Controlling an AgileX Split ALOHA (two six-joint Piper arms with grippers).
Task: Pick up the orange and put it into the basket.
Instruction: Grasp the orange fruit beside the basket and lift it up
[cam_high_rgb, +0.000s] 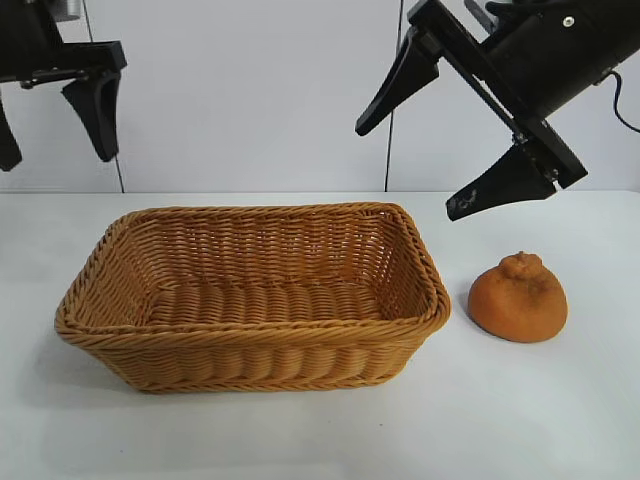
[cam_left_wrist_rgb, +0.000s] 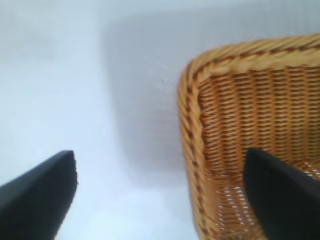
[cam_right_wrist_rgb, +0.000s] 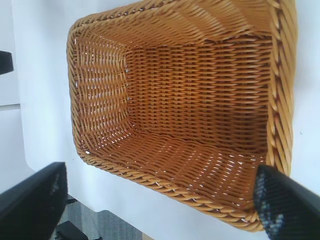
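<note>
The orange (cam_high_rgb: 518, 298) sits on the white table to the right of the basket (cam_high_rgb: 250, 330), apart from it. The wicker basket is empty; it also shows in the right wrist view (cam_right_wrist_rgb: 277, 100) and one corner of it in the left wrist view (cam_left_wrist_rgb: 192, 125). My right gripper (cam_high_rgb: 410, 170) hangs open and empty in the air above the basket's right end, up and to the left of the orange. My left gripper (cam_high_rgb: 55, 130) is open and empty, raised at the upper left above the basket's left end. The orange is out of both wrist views.
The white table (cam_high_rgb: 560, 420) runs to a pale wall behind. The table's edge and dark floor show in the right wrist view (cam_right_wrist_rgb: 100, 225).
</note>
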